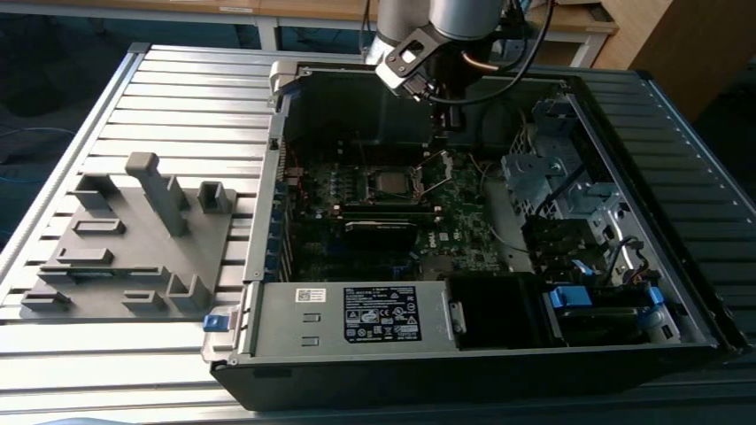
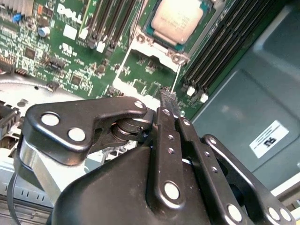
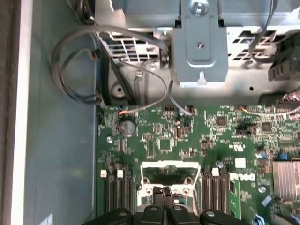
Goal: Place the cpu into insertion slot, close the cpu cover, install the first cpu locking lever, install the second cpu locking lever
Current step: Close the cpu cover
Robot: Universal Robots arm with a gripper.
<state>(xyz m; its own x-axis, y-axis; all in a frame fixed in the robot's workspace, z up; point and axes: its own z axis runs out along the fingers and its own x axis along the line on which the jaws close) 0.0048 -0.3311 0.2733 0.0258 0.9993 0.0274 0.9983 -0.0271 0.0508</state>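
Note:
The cpu (image 2: 177, 19), a silver-grey square chip, lies in the insertion slot (image 1: 394, 182) in the middle of the green motherboard (image 1: 354, 190). The silvery metal cpu cover stands open, off to the side of the chip. Its thin metal frame (image 1: 442, 177) slants up beside the slot on the exterior view's right. My gripper (image 1: 451, 117) hangs above and behind the slot, shut with nothing between its fingers. Both wrist views show the fingertips (image 3: 162, 191) pressed together over a white-outlined patch of board (image 3: 171, 172), short of the chip.
The motherboard sits inside an open computer case (image 1: 661, 292). Black memory slots (image 2: 220, 47) flank the socket. Loose cables (image 3: 84, 70) and a metal drive bracket (image 3: 200, 47) lie beyond the board. A grey fixture block (image 1: 130, 239) stands on the slatted table at the exterior view's left.

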